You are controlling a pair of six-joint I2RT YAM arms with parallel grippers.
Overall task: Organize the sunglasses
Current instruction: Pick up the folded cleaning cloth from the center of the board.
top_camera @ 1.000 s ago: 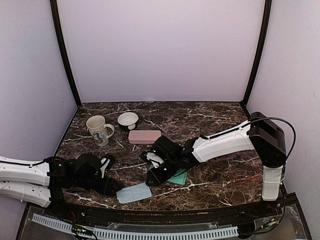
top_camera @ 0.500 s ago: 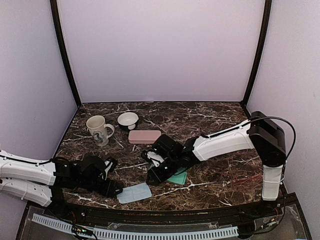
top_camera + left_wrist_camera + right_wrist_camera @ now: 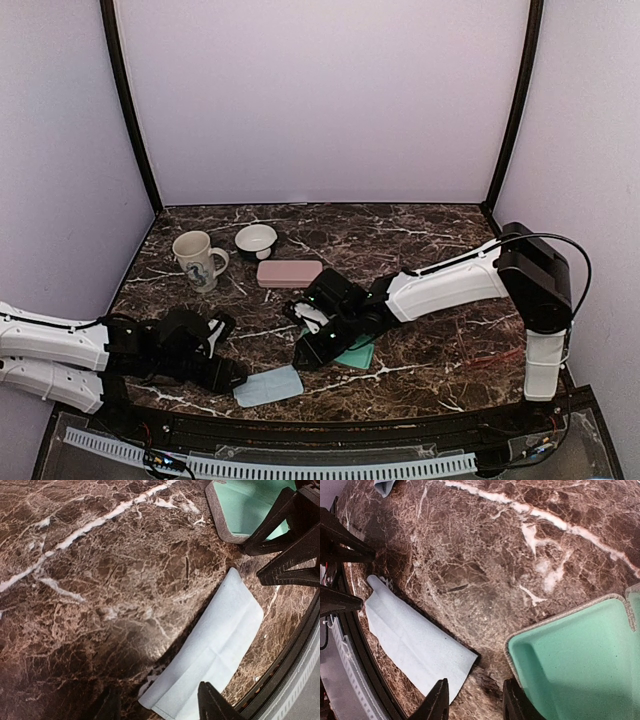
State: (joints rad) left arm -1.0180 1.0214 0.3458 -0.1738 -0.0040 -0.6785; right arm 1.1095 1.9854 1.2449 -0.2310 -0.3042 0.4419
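Neither pair of sunglasses shows plainly in any view. A light-blue cloth [image 3: 268, 386] lies flat near the table's front edge. My left gripper [image 3: 226, 376] is open and low at the cloth's left end; in the left wrist view [image 3: 159, 707] the cloth [image 3: 215, 650] reaches in between its fingers. My right gripper [image 3: 310, 350] is open and empty. In the right wrist view [image 3: 472, 705] it hovers between the cloth's right end [image 3: 415, 645] and the corner of an open case with green lining [image 3: 580, 660]. That case also shows in the top view [image 3: 358, 355].
A shut pink case [image 3: 289, 272] lies mid-table. A cream mug [image 3: 198, 260] and a small bowl [image 3: 256, 240] stand at the back left. The table's black front rim [image 3: 295, 670] runs just past the cloth.
My left gripper has stayed at the cloth's left end. The right arm and the case have hardly moved.
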